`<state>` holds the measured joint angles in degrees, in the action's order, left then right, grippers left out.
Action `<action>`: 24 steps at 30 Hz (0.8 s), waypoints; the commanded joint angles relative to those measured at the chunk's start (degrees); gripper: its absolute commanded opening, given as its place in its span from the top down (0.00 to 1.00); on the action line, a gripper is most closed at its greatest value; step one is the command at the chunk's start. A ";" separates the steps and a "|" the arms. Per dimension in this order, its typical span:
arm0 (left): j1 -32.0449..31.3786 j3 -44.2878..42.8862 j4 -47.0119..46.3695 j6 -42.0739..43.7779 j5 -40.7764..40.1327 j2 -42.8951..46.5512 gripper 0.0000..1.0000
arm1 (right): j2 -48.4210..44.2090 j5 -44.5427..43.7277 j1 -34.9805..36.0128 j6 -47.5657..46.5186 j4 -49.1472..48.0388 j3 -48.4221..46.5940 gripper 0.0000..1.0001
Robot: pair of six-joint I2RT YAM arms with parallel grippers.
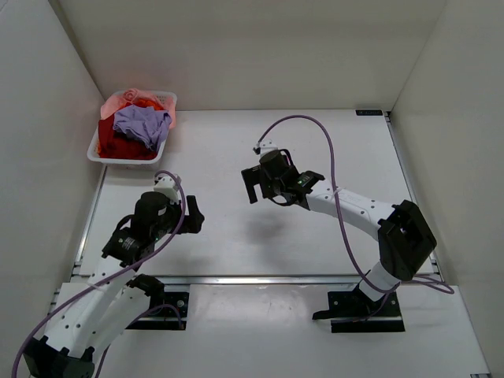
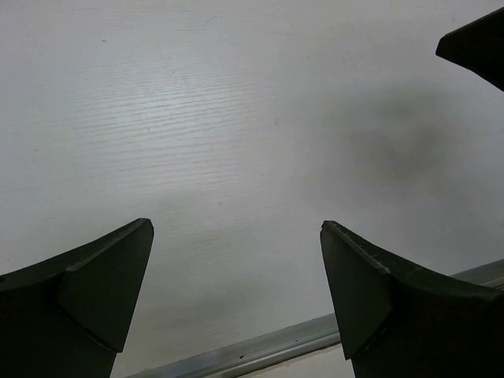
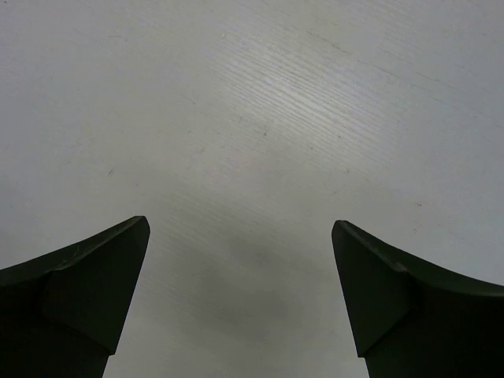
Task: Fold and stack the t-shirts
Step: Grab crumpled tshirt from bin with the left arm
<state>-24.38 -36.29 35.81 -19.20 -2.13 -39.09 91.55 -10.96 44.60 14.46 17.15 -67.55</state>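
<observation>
While the t-shirts [image 1: 140, 126] sit heaped in the basket [image 1: 118, 160] at the far-left corner, both pincers hang released over the counter [image 1: 236, 142].
Of the two, the left pincer [image 1: 191, 216] is nearer, the heap lying ahead and leftward; the right pincer [image 1: 260, 191], mid-counter, is well apart. Nothing stands between; the crumpled pile shows no long axis.

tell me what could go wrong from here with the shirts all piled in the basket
The purple shirt lies bunched over the red shirts in the basket, so one grab may lift several.
The basket sits in the far left corner, likely a long reach for the open right gripper.
</observation>
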 commanded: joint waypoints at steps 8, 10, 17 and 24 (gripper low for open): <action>0.48 -5.89 1.80 3.29 -16.99 -0.28 0.01 | -3.21 -3.27 0.23 3.55 -1.94 0.57 0.01; 0.74 -8.00 1.45 4.08 -20.89 -1.33 0.01 | -5.14 -3.45 -0.39 3.91 -3.61 3.29 0.01; 6.97 -19.25 -1.35 7.78 -18.70 -12.14 0.01 | -15.78 2.43 -7.41 9.88 -13.53 15.42 0.01; 14.96 -28.55 -7.94 3.39 -10.43 -21.18 0.55 | -20.97 -0.47 -10.93 5.68 -8.47 15.18 0.30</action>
<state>-12.12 -59.53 32.05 -14.61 -15.46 -57.28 71.92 -10.11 34.61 21.74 8.82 -49.15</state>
